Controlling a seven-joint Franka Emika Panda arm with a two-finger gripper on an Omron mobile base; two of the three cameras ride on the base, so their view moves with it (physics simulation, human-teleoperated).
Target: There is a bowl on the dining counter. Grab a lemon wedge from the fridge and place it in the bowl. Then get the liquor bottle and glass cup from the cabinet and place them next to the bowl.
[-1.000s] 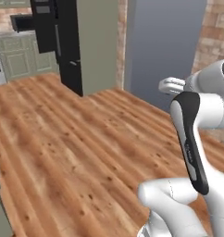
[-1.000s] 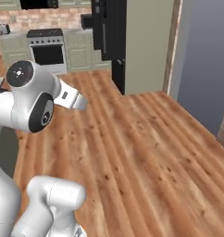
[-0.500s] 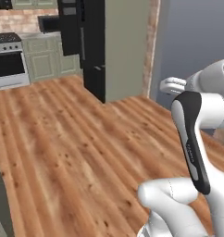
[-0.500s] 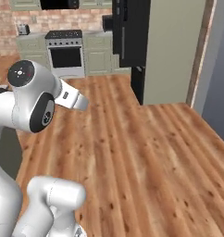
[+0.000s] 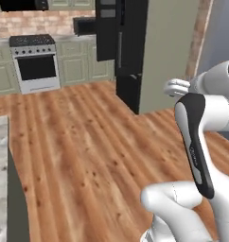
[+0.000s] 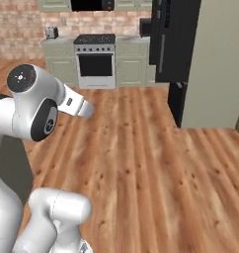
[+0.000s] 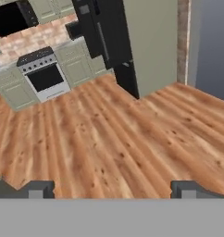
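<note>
The tall black fridge [image 5: 128,47] stands across the wooden floor with its upper doors open, also seen as the fridge [image 6: 173,44] and the fridge [image 7: 104,41]. My gripper [image 7: 113,190] is open, its two dark fingertips [image 7: 37,189] wide apart with nothing between them, held high above the floor and far from the fridge. The white arm is folded close to the base. The bowl, lemon wedge, liquor bottle and glass cup are out of view.
A stove [image 5: 35,64] sits between pale green cabinets [image 5: 81,66] on the brick back wall. A grey-green panel [image 5: 166,52] flanks the fridge. A marble counter edge [image 5: 0,165] is at the near left. Open wooden floor [image 6: 141,163] lies ahead.
The whole picture has shifted: the base has turned, so the fridge and stove slid toward the right and nearer the middle. Arm and open gripper keep their pose.
</note>
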